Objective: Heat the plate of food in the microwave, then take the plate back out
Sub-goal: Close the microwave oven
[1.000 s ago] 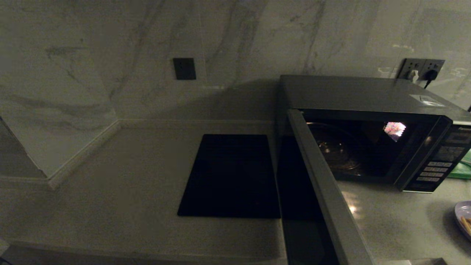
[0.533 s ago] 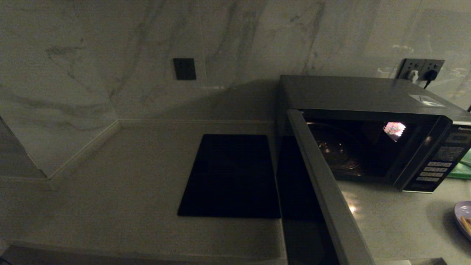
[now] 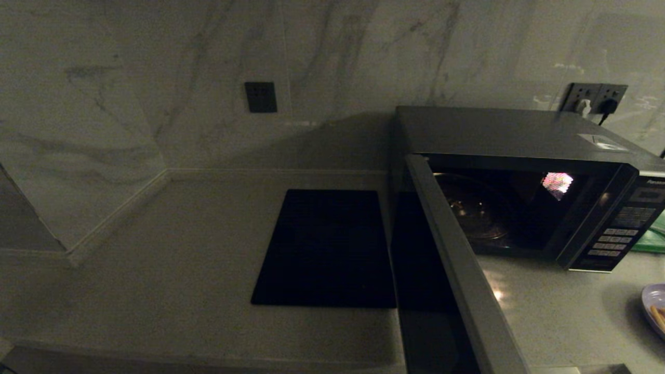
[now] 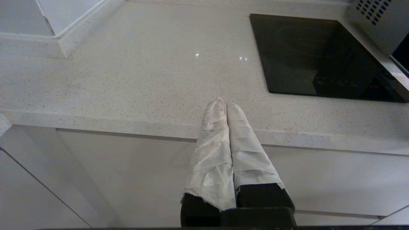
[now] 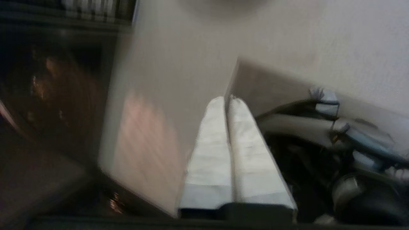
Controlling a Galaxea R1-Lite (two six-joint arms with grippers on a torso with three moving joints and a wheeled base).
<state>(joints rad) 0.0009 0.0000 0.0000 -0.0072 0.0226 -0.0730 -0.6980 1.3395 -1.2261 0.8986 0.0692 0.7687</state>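
Plate of food (image 3: 655, 310) right of microwave (image 3: 519, 176)

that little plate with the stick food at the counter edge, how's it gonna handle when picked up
The plate of food looks shallow and low-rimmed, so a gripper probably has to pinch its thin edge, and it may tilt. The loose sticks lie unsecured and could slide or roll off if it tips. It seems small, likely light.
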